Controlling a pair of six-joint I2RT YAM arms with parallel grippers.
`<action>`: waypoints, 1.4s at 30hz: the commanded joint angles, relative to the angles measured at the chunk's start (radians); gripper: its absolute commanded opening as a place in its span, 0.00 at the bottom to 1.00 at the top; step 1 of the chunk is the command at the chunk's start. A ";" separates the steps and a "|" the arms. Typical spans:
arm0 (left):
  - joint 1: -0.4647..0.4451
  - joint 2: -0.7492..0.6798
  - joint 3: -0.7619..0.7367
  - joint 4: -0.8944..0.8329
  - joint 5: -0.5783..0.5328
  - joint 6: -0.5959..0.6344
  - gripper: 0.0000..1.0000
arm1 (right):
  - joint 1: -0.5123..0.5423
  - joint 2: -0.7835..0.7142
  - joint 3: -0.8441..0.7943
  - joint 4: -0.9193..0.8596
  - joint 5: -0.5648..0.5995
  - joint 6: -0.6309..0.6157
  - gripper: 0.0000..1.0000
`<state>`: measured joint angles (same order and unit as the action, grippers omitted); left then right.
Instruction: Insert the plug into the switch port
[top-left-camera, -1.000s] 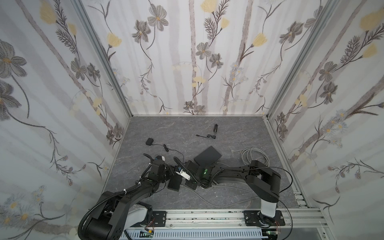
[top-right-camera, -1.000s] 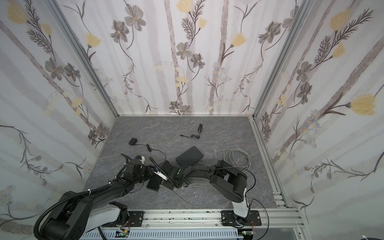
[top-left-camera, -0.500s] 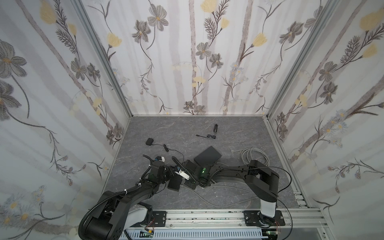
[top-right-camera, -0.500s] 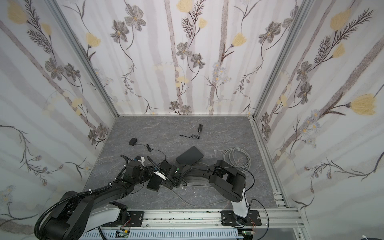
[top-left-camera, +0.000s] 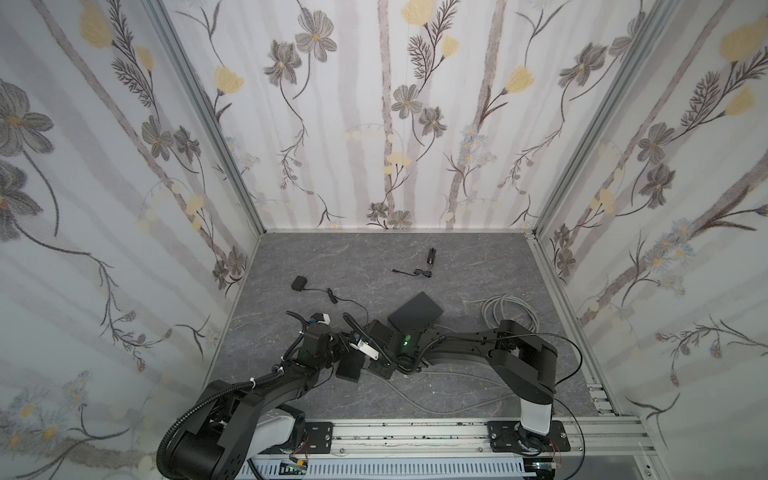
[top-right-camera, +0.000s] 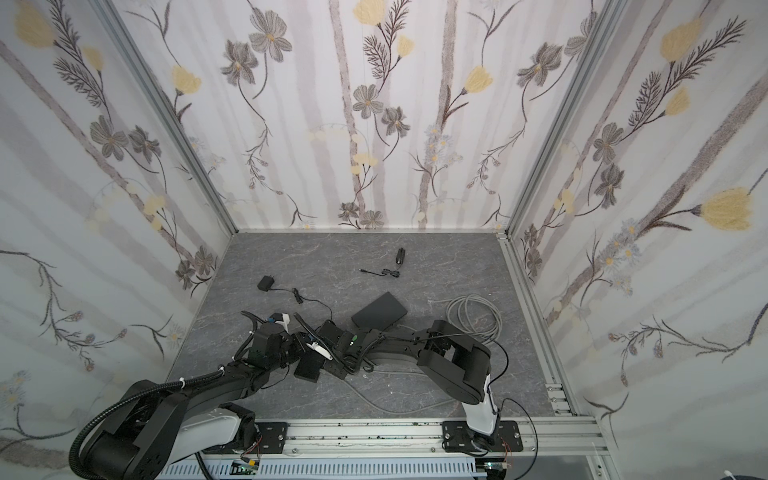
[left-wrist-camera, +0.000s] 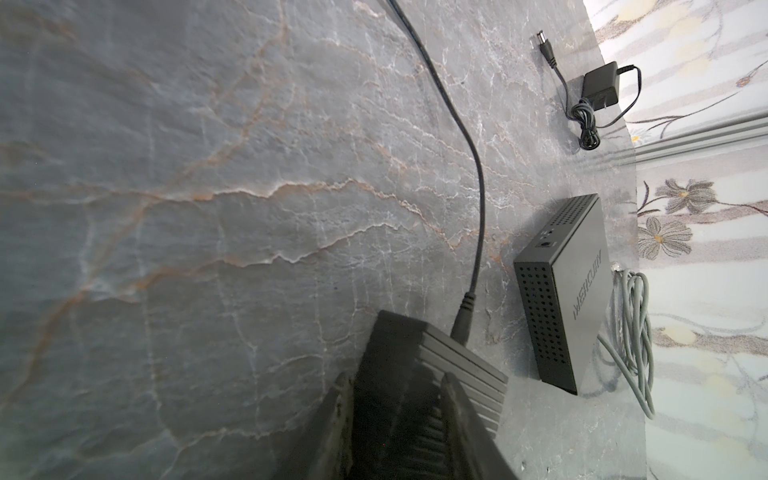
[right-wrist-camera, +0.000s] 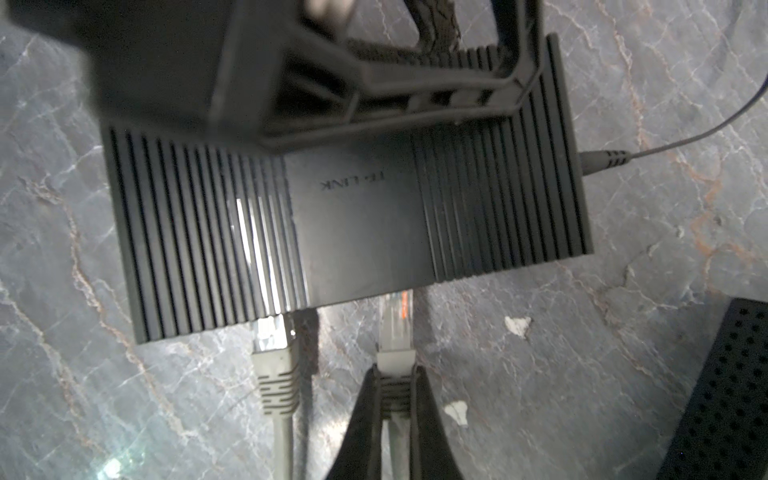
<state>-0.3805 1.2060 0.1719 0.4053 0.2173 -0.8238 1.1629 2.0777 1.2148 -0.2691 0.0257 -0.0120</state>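
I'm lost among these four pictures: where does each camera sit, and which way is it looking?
Both top views: high over the near edge, looking down at the table; left arm and right arm show.
Left wrist: looks along the left gripper, clamped on the switch.
Right wrist: behind the right gripper, facing the switch; it holds the plug.
Shared: both wrist views show the switch and perforated box.

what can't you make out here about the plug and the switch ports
Port openings: the right wrist view looks down on the switch, whose top edge hides them, so how deep the plug in the right gripper sits is unclear.
Port side, left wrist view: hidden behind the switch body and the left gripper.
Plug, both top views: too small, under the right gripper.
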 joint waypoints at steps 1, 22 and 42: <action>-0.018 0.010 -0.014 -0.202 0.126 -0.034 0.35 | 0.008 0.012 0.033 0.232 -0.084 -0.010 0.00; -0.028 0.009 -0.015 -0.206 0.119 -0.037 0.35 | 0.018 0.030 0.118 0.214 -0.096 -0.029 0.00; -0.027 0.001 -0.002 -0.230 0.117 -0.028 0.35 | 0.004 0.014 0.005 0.280 -0.090 -0.030 0.00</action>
<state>-0.3939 1.2007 0.1768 0.3931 0.1879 -0.8440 1.1671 2.0777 1.2240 -0.2806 0.0250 -0.0422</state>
